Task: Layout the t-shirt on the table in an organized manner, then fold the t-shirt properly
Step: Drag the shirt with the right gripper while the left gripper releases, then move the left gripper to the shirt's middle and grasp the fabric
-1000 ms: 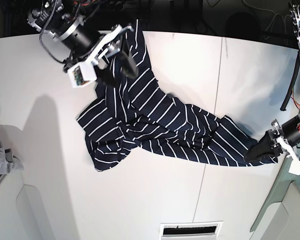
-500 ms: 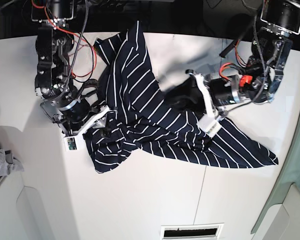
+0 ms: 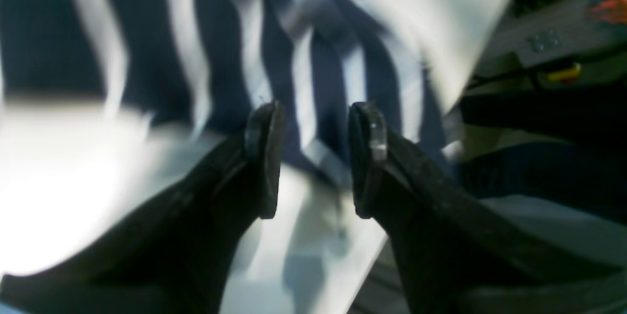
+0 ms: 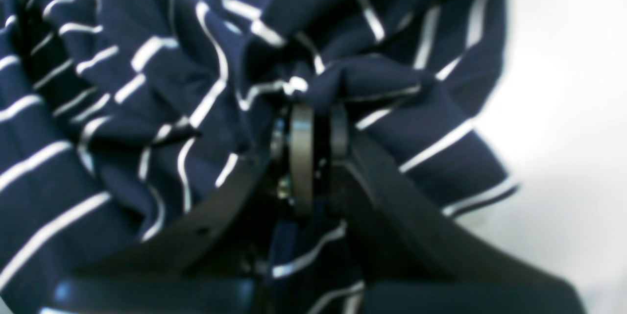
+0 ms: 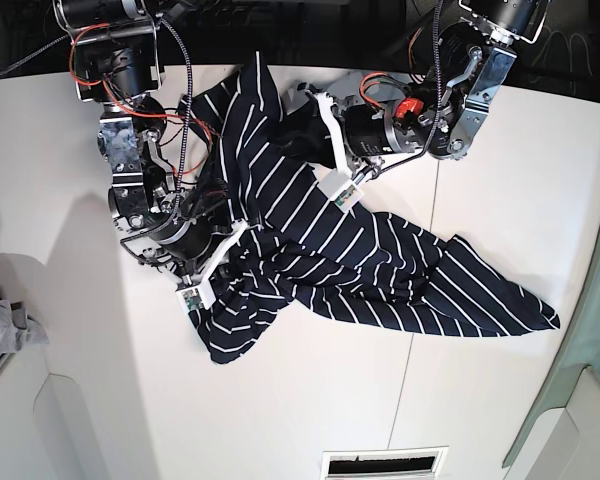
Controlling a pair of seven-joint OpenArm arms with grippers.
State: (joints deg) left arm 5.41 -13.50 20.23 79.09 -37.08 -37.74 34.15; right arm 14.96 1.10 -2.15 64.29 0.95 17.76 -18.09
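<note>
The t-shirt (image 5: 380, 270), navy with thin white stripes, lies crumpled across the table (image 5: 70, 150), from the far edge down to the right. In the right wrist view my right gripper (image 4: 316, 113) is shut on a bunched fold of the t-shirt (image 4: 161, 88). In the base view that right gripper (image 5: 238, 272) sits at the shirt's left part. My left gripper (image 3: 313, 123) stands open, its fingers (image 3: 264, 157) apart over blurred striped fabric (image 3: 161, 35), nothing pinched. In the base view the left gripper (image 5: 298, 140) is at the shirt's upper part.
A small grey cloth (image 5: 0, 325) lies at the left edge. A thin dark seam (image 5: 420, 300) runs across the tabletop. A white vent (image 5: 380, 462) sits at the near edge. Cables and arm bases line the far edge.
My right gripper has shut on a fold of the t-shirt. The left arm has swung up and left to the shirt's upper part. The shirt has shifted and bunched.
</note>
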